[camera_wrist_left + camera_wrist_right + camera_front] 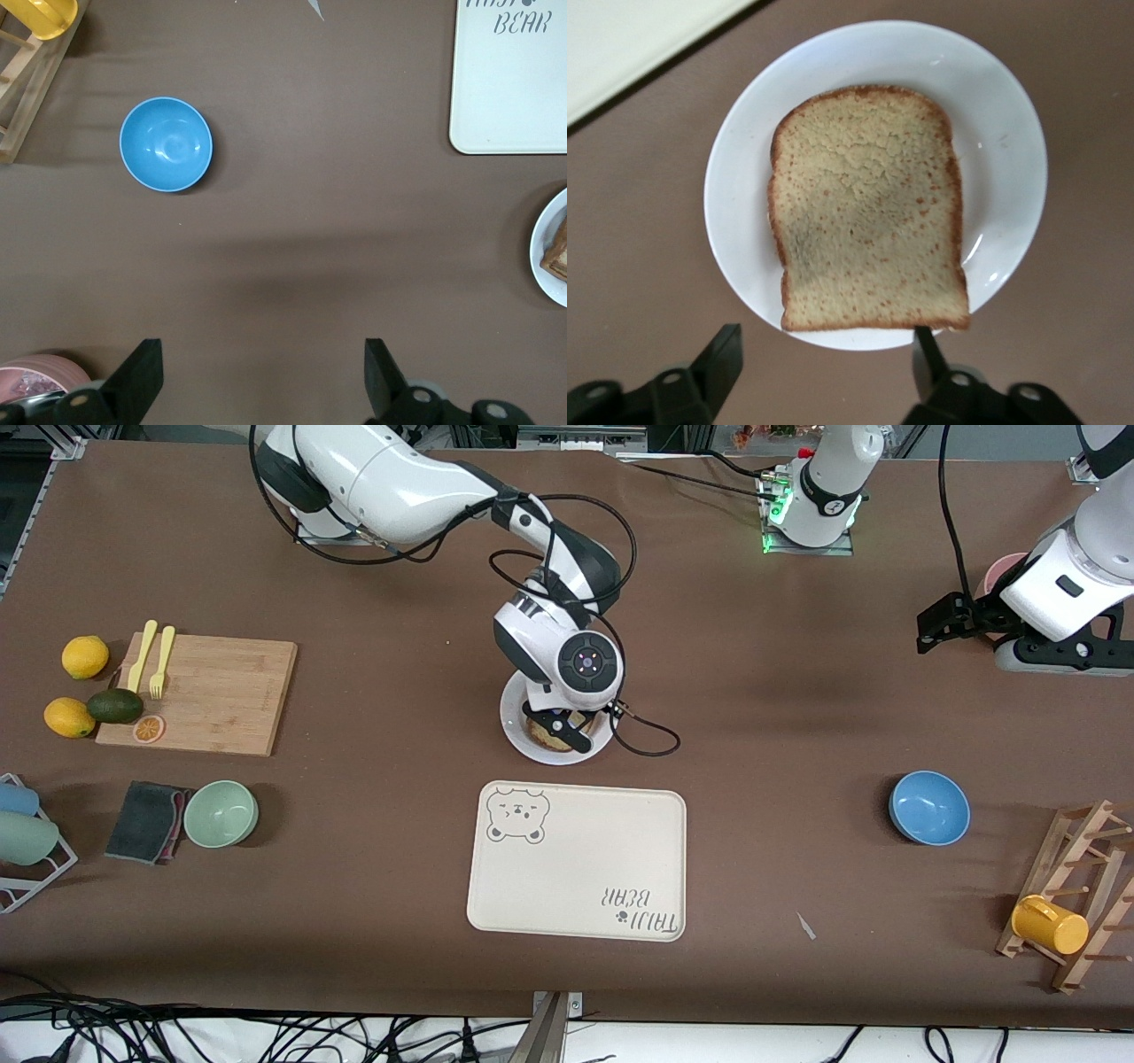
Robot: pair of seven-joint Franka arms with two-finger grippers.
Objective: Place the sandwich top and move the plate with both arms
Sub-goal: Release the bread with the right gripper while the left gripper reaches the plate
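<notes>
The sandwich top (868,208), a plain light brown slice with darker crust, lies flat on the round white plate (1001,115). Whatever is under it is hidden. In the front view the plate (514,722) sits mid-table, just farther from the camera than the cream tray, with the slice (545,737) mostly covered by the right hand. My right gripper (828,359) is open and empty, up over the plate's edge (558,728). My left gripper (263,372) is open and empty, waiting over bare table at the left arm's end (939,624). The plate's rim (547,243) also shows in the left wrist view.
The cream bear tray (578,859) lies nearer the camera than the plate. A blue bowl (928,807) and a wooden rack with a yellow cup (1050,924) are toward the left arm's end. A cutting board (208,691) and a green bowl (221,813) are toward the right arm's end.
</notes>
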